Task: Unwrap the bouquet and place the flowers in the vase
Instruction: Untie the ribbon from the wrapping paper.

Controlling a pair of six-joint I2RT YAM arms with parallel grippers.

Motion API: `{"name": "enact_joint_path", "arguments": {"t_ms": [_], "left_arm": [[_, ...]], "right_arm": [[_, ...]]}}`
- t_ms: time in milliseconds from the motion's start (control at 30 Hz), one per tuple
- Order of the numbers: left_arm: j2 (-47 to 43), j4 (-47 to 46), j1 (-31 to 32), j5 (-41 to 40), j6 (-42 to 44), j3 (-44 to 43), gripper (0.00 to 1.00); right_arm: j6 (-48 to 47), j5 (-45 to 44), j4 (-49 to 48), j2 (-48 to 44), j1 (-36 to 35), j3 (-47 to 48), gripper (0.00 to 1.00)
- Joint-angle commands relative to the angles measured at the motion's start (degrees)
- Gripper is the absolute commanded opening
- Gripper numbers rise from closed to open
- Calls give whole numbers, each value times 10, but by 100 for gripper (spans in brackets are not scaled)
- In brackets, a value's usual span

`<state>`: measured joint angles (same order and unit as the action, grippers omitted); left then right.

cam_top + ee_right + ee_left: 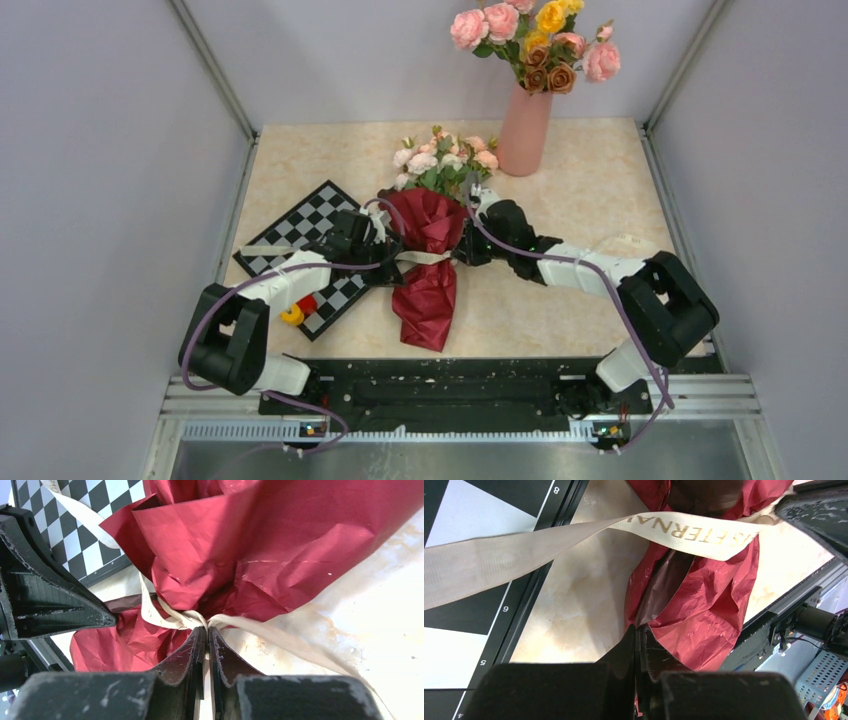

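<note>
Pale grey walls closed in a beige, marbled surface (600, 300). At the left lay a black-and-white chessboard (300, 235), turned at an angle, with a small yellow and red object (293, 313) on its near corner beside the left arm.

The left gripper (378, 242) reached over the board's right edge to the bouquet (432, 225). In the left wrist view its jaws were pressed together, with the tips right at a dark inner fold of the red paper (704, 610). Whether any paper was nipped between them could not be told.

The bouquet lay flat in the middle of the surface, its wrapped end towards the arms. The flowers (440, 162) fanned out at the far end, just short of the vase. A cream ribbon (674, 530) with gold lettering was around the waist of the crinkled paper. One tail ran leftward across the chessboard, passing above the left gripper's fingers.

The right gripper (468, 248) met the bouquet's waist from the right. In the right wrist view its jaws were clamped on the ribbon at the knot. Only a thin slit showed between the fingers (180, 665), and another ribbon tail trailed off to the right over the bare surface.

The salmon-pink vase (523, 135) stood upright at the far right of the bouquet. It held larger pink, yellow and brown roses (530, 35).
</note>
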<state>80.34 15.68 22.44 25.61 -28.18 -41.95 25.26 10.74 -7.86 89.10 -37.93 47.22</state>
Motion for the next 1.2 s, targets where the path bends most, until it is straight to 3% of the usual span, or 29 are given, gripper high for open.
{"name": "enact_joint_path", "arguments": {"t_ms": [0,667,1167], "left_arm": [[-19,10,-2,-18,5,-8,0],[-22,9,-3,-13,7,-8,0],[-13,10,-2,-11,9,-14,0]], "right_arm": [[4,-12,-20,-36,17,-7,9],[-24,57,-12,-15,25,22,21],[-34,75,-8,30,25,56,22]]}}
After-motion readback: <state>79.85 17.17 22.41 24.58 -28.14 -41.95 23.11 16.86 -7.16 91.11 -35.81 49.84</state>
